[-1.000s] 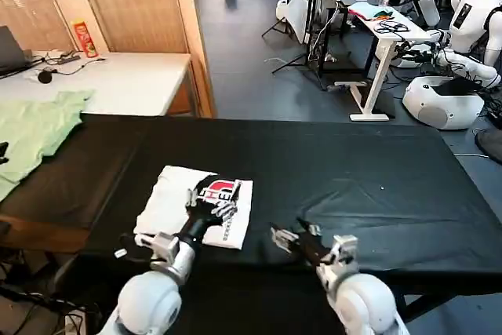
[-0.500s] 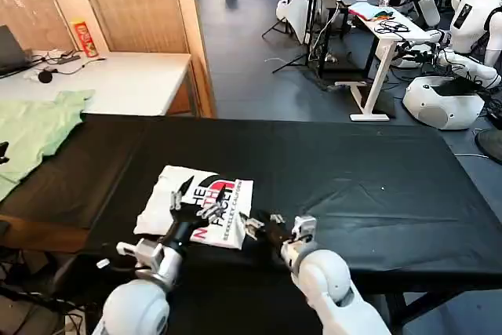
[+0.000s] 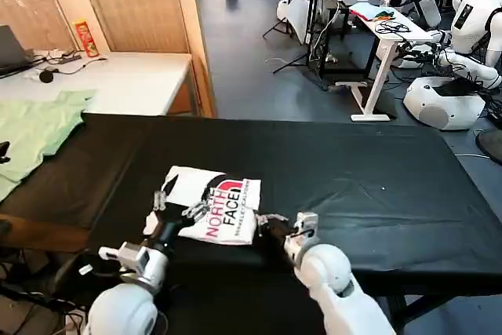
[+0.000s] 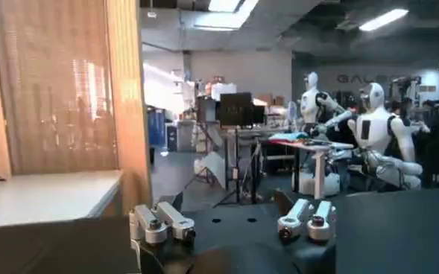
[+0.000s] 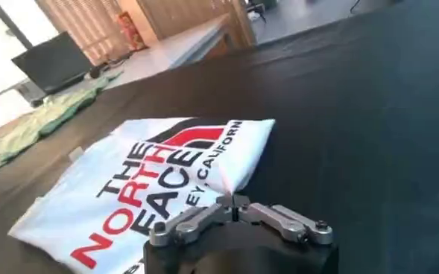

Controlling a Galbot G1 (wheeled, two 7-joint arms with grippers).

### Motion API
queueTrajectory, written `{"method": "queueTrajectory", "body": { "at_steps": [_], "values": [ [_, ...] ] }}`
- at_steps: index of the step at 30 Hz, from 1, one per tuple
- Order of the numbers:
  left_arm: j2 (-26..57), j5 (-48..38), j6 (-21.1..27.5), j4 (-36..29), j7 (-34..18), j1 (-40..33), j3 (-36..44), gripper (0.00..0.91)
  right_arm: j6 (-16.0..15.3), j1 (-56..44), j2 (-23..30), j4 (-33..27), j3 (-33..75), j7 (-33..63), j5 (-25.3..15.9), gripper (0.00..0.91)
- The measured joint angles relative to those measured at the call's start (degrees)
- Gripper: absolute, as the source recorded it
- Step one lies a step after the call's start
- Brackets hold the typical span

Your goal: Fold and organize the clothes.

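The clothes, a folded white T-shirt (image 3: 223, 211) with a black-and-red "NORTH FACE" print facing up, lie near the front edge of the black table (image 3: 361, 170). My right gripper (image 3: 267, 222) is at the shirt's near right corner. In the right wrist view that gripper (image 5: 234, 199) is shut, with the pointed corner of the T-shirt (image 5: 152, 179) pinched between its tips. My left gripper (image 3: 180, 198) sits at the shirt's left side with its fingers spread. In the left wrist view it (image 4: 234, 220) stands open, with nothing between the fingers.
A light green garment (image 3: 31, 131) lies at the table's far left. Behind it stands a white desk (image 3: 125, 84) with a red can (image 3: 85, 37) and a laptop (image 3: 12, 49). Bare black tabletop stretches to the right.
My right gripper moved left to the shirt's corner and shut on it. The left gripper drew back toward the left. The shirt shifted slightly right, with more of its print showing.
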Motion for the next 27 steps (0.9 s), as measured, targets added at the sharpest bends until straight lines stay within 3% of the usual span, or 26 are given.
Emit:
{"method": "queueTrajectory", "body": {
  "at_steps": [1, 3, 7, 9, 15, 17, 23, 25, 27],
  "values": [
    [0.07, 0.02, -0.12, 0.06, -0.53, 0.00, -0.13, 0.878, -0.63, -0.27, -1.18, 0.59, 1.04, -0.01, 1.20, 0.878],
    [0.33, -0.10, -0.17, 0.42, -1.27, -0.03, -0.40, 0.878, -1.71, -1.00, -4.13, 1.72, 3.43, 0.06, 2.59, 0.878],
    [0.78, -1.28, -1.94, 1.06, -2.37, 0.18, -0.76, 0.878, -1.06, -3.28, -9.36, 4.97, 6.97, 0.39, 2.18, 0.878],
    [1.03, -2.73, -3.95, 1.61, -2.53, 0.62, -1.17, 0.878, 0.09, -4.69, -11.00, 6.73, 8.27, 0.35, 0.99, 0.878],
    [1.61, -4.81, -1.65, 0.98, -4.63, 2.03, -1.45, 0.878, 6.93, -10.20, -13.26, 11.91, 10.62, 0.69, -5.30, 0.878],
    [2.05, -4.95, -1.56, 0.45, -4.66, 2.69, -1.63, 0.878, 11.30, -12.94, -13.61, 13.37, 10.61, 1.62, -8.98, 0.878],
    [3.97, -4.59, -0.92, -1.61, -4.84, 6.68, -3.62, 0.878, 28.96, -24.72, -12.90, 16.53, 11.74, 5.09, -23.24, 0.878],
    [4.69, -4.64, -0.71, -2.26, -5.14, 8.60, -4.47, 0.878, 33.28, -28.74, -12.35, 17.56, 12.38, 7.03, -26.80, 0.878],
    [5.19, -5.01, -0.71, -2.97, -6.17, 10.65, -5.32, 0.878, 35.57, -32.38, -11.78, 18.76, 12.68, 9.07, -28.74, 0.878]
  ]
}}
